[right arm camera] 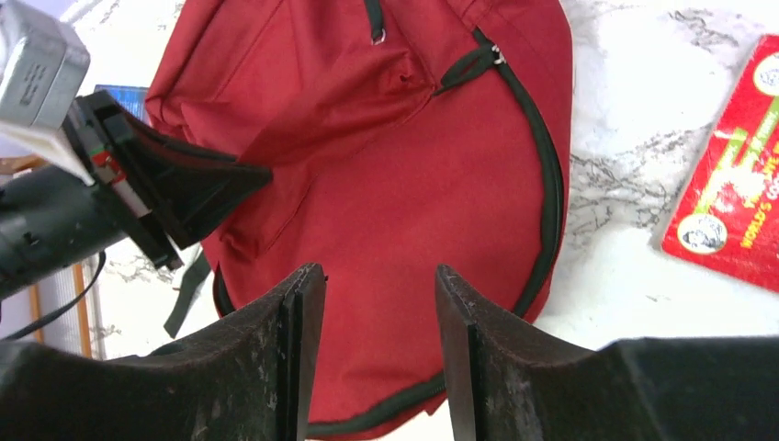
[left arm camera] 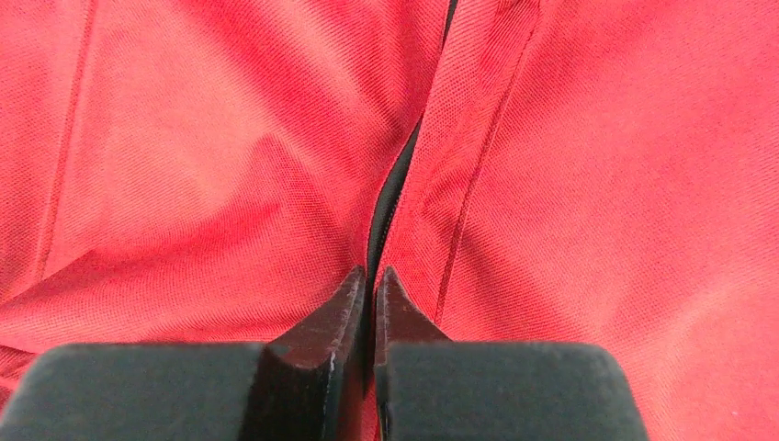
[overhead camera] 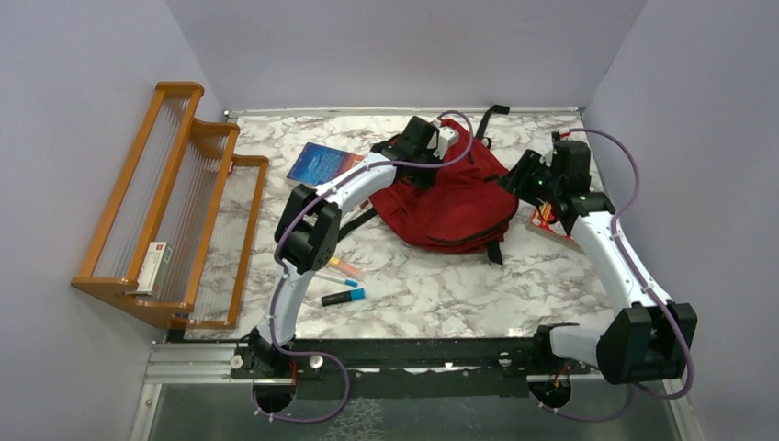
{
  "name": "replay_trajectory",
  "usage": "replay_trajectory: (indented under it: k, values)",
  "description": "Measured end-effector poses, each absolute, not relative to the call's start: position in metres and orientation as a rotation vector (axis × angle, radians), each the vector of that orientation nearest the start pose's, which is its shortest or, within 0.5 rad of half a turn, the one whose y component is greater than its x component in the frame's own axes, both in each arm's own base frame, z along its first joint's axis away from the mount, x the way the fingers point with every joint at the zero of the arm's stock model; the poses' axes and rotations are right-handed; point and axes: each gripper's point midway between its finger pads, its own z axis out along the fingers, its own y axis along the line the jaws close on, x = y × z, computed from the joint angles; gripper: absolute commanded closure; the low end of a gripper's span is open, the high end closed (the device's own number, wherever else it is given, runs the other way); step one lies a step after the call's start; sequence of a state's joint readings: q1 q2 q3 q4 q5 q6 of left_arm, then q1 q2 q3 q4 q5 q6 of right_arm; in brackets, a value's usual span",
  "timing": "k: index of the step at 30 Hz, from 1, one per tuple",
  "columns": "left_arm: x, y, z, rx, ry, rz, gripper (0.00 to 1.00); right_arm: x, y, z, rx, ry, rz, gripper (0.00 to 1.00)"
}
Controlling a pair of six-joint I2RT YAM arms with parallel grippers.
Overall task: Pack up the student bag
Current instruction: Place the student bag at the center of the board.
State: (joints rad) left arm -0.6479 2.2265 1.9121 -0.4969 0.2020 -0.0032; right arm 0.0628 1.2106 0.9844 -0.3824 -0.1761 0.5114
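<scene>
With student bag (overhead camera: pixel 455 197) lying flat on bench (overhead camera: pixel 441 276), reaching forward with left claw (left arm camera: pixel 372 273) clenched to a slit against its black zip line (left arm camera: pixel 390 184), hovering with right claw (right arm camera: pixel 378 268) released over bag's right edge.

The student bag (left arm camera: pixel 230 138) overruns the left wrist view's every edge. The red book (right arm camera: pixel 735 216) is cut by the right wrist view's right edge; from above, the right arm (overhead camera: pixel 614 257) covers most of it.

Marble-patterned table (overhead camera: pixel 441 285) — on it a red backpack (overhead camera: pixel 455 207), blue book (overhead camera: pixel 321 165), red booklet (overhead camera: pixel 548 223), orange highlighter (overhead camera: pixel 346 268), blue highlighter (overhead camera: pixel 343 297) — wooden rack (overhead camera: pixel 174 202) at left.
</scene>
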Motion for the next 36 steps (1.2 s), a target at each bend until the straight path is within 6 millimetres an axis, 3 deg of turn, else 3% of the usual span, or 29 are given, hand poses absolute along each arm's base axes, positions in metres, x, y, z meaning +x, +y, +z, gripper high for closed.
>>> replay_trajectory:
  k: [15,26,32,36]
  values:
    - [0.432,-0.359,0.126,0.793,2.237,-0.578,1.00,0.397,0.057,0.176,0.383,2.220,0.367,0.49]
    - [0.429,-0.359,0.129,0.786,2.226,-0.597,1.00,0.448,0.063,0.169,0.145,2.258,0.331,0.60]
    - [0.431,-0.357,0.129,0.782,2.227,-0.607,1.00,0.457,0.062,0.173,0.042,2.241,0.290,0.42]
    - [0.432,-0.356,0.129,0.776,2.228,-0.614,1.00,0.463,0.058,0.177,-0.036,2.225,0.244,0.39]
